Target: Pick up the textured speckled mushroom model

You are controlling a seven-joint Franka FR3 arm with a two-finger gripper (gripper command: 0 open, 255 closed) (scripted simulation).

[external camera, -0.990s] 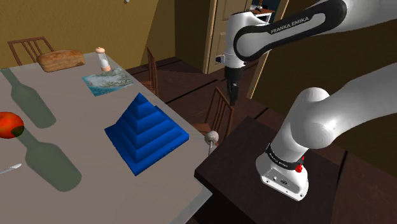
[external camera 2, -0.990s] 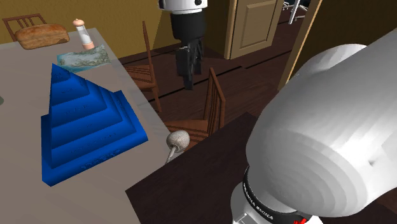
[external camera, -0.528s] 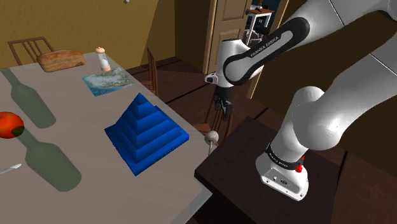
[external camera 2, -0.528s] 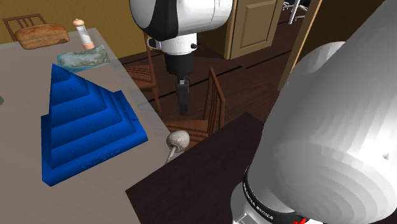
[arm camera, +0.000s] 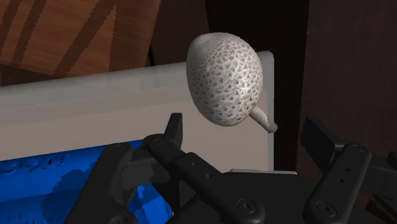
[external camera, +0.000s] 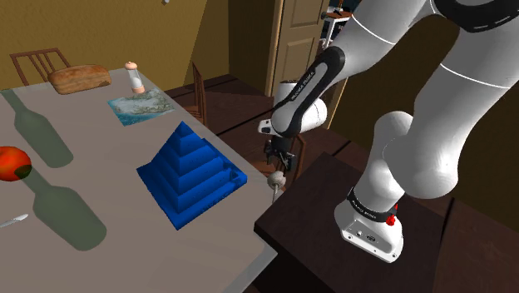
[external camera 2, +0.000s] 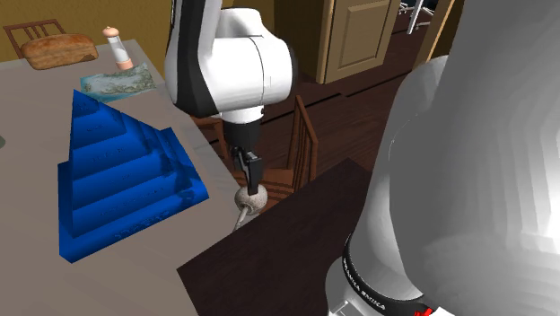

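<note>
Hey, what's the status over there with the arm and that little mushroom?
Gripper open, right above the mushroom, nothing clasped. Mushroom at the table corner, not lifted. Blue stepped pyramid close beside, not in the path.

The mushroom sits at the corner of the table beside the stand, under the gripper, with the stepped pyramid inboard and a loaf at the far edge.

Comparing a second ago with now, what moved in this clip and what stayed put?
The gripper came down to just above the mushroom at the corner of the table. Its fingers stand open, and nothing is held yet. The mushroom, the blue pyramid and everything else on the table are unchanged.
</note>
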